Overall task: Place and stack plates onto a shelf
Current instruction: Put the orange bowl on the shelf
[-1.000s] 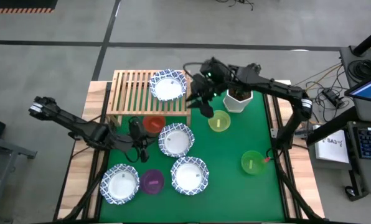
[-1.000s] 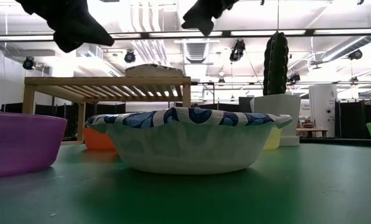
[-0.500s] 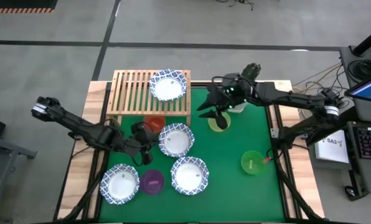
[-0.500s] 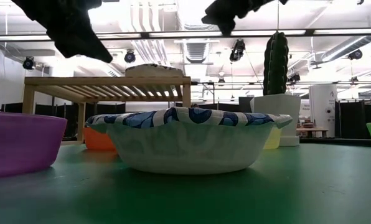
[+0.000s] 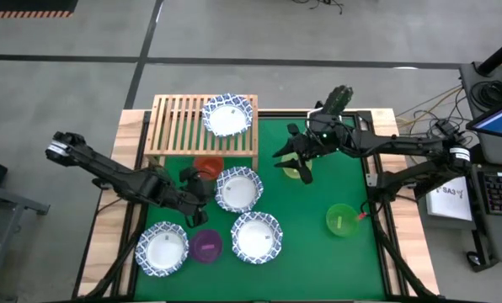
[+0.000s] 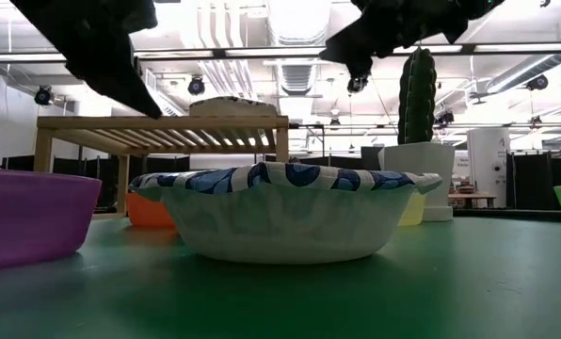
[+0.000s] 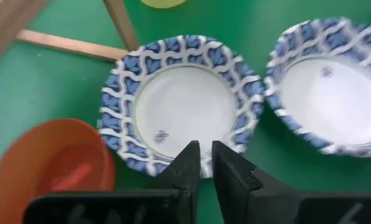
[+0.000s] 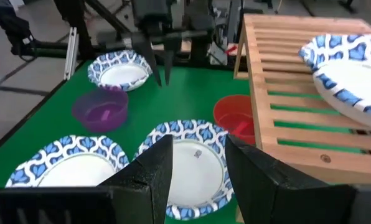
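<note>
One patterned plate [image 5: 227,115] lies on the wooden shelf [image 5: 179,126], at its right end. Three more plates rest on the green table: middle [image 5: 237,188], near [image 5: 256,236] and near-left [image 5: 162,248]. Red [image 5: 207,167], purple [image 5: 206,246], yellow-green [image 5: 295,171] and green [image 5: 341,219] dishes stand around them. My left gripper [image 7: 205,155] hovers over the middle plate's [image 7: 182,102] left rim, fingers a narrow gap apart, holding nothing. My right gripper [image 8: 200,158] is open and empty, above the yellow-green dish.
A white pot with a tall cactus [image 6: 417,94] stands at the table's far right, behind my right arm. The shelf's near leg [image 7: 120,25] is close beside the middle plate. Bare green table [image 5: 310,252] lies near and to the right.
My right gripper has drawn away from the shelf's right end, toward the table's right and near side, and has come down over the yellow-green dish. My left gripper has moved down and a little right, toward the middle plate's rim. No plate or dish has moved.
</note>
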You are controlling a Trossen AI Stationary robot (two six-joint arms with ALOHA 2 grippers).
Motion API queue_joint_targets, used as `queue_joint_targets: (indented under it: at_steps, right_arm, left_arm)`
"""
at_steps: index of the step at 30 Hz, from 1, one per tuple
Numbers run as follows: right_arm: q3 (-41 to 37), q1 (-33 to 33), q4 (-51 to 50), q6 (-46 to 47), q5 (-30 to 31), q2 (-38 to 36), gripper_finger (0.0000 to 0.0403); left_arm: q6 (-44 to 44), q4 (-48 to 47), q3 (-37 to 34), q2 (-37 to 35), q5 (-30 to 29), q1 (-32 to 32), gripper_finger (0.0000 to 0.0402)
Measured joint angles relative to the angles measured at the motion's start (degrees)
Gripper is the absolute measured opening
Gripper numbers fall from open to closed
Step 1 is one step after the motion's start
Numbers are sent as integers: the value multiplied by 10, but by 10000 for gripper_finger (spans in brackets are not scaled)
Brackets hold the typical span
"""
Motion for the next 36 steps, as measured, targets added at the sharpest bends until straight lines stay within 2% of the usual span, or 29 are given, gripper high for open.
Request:
queue_joint_targets:
  at_steps: [4,10,14,19,24,36]
  right_arm:
    - [-10,0,31,-21,0,-1,137]
    - [-6,0,40,-59,0,-7,137]
    - [-6,0,34,-62,0,-7,137]
    - [-6,0,28,-65,0,-7,137]
    - [-6,0,19,-67,0,-7,137]
    - [-6,0,9,-80,0,-7,137]
  left_arm:
    - [47,-12,1,32,-7,0,73]
    - [63,-76,1,90,-79,2,148]
    - [61,-129,2,116,-96,10,172]
    - [83,-125,-5,143,-112,39,170]
    - [101,-112,-16,163,-103,68,157]
    - [134,-41,-33,208,-101,99,131]
